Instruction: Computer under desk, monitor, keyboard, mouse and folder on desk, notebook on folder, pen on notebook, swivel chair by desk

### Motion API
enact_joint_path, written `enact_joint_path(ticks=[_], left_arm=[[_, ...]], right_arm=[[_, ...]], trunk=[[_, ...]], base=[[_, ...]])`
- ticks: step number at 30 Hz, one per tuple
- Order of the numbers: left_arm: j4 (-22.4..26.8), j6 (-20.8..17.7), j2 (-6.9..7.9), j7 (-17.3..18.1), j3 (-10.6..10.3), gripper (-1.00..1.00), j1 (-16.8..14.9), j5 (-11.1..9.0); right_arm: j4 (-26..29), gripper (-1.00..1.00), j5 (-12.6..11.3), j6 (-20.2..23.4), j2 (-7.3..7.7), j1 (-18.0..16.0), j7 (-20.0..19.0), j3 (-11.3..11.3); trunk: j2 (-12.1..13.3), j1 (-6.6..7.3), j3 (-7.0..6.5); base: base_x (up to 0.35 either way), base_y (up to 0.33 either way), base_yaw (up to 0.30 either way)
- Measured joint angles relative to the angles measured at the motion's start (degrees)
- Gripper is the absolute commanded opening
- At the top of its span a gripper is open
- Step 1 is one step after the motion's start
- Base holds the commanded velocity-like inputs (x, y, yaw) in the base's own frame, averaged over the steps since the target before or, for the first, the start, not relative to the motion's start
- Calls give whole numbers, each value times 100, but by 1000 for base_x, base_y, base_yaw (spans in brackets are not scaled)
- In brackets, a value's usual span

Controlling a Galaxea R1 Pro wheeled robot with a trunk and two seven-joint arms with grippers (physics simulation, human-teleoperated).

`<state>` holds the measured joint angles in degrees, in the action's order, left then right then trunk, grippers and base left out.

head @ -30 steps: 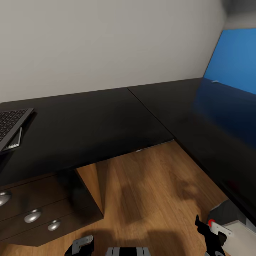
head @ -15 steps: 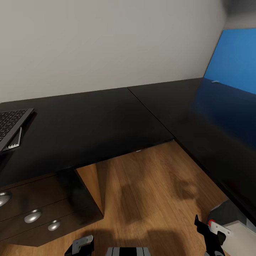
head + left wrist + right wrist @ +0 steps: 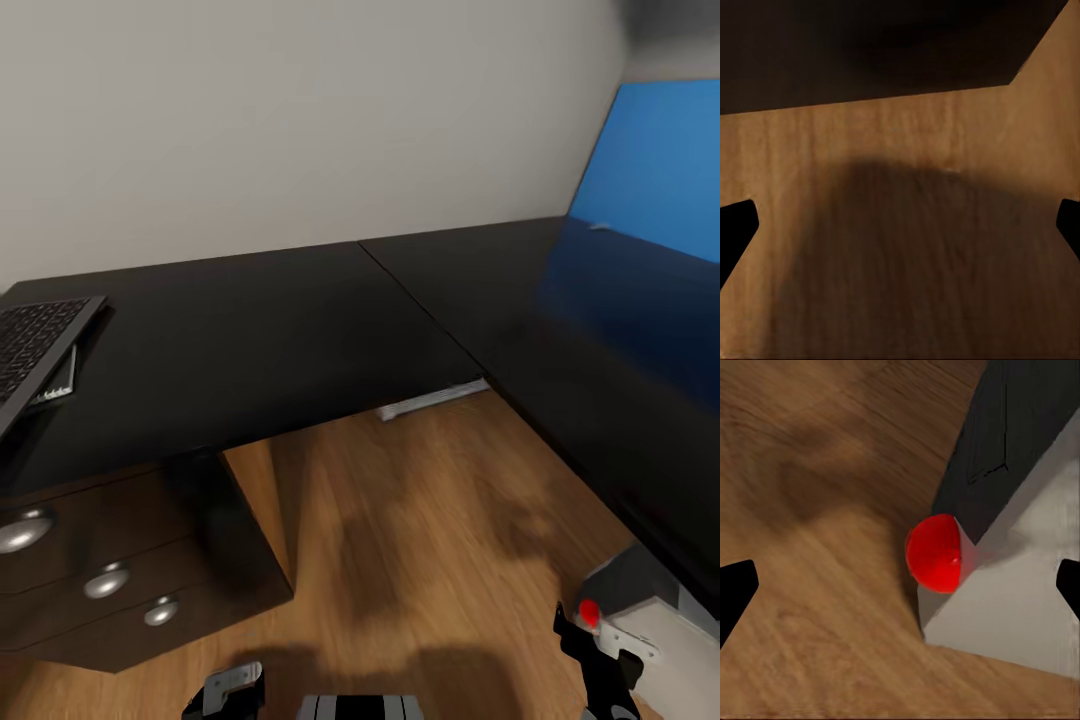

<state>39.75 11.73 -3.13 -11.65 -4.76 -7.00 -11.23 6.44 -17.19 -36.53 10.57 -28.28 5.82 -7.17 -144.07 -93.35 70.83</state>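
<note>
The keyboard [image 3: 40, 345] lies on the black surface [image 3: 300, 330]. Both grippers hang released over the floor [image 3: 420, 520], the right gripper [image 3: 900, 585] near the computer [image 3: 1020, 532].

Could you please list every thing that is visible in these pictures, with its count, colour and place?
desk: one, black top, L-shaped, across the middle of the head view.
blue panel: one, bright blue, upright at the far right behind the desk.
keyboard: one, dark with grey-black keys, on the desk at the left edge, partly cut off.
drawers: dark, with three round silver knobs, under the desk at left.
white bar: one, under the desk near the inner corner.
computer: one, black and white with a red dot, on the floor at lower right.
floor: light wood.
wall: grey-white.
left gripper: jaws wide apart, over the floor.
right gripper: jaws wide apart, at the computer's red dot.
</note>
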Motion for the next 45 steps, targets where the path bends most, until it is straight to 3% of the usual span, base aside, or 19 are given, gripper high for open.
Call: enact_joint_path(ticks=[32, 45], left_arm=[[-8, -4, 0, -8, 0, 100, 0, -1], [-269, 11, -17, -21, 0, 100, 0, 3]], right_arm=[[-2, 100, -3, 0, -1, 0, -3, -3], [21, 100, -7, -3, 7, 0, -9, -11]], trunk=[[0, 0, 0], [0, 3, 0]], base=[[-317, 0, 0], [-61, 0, 0]])
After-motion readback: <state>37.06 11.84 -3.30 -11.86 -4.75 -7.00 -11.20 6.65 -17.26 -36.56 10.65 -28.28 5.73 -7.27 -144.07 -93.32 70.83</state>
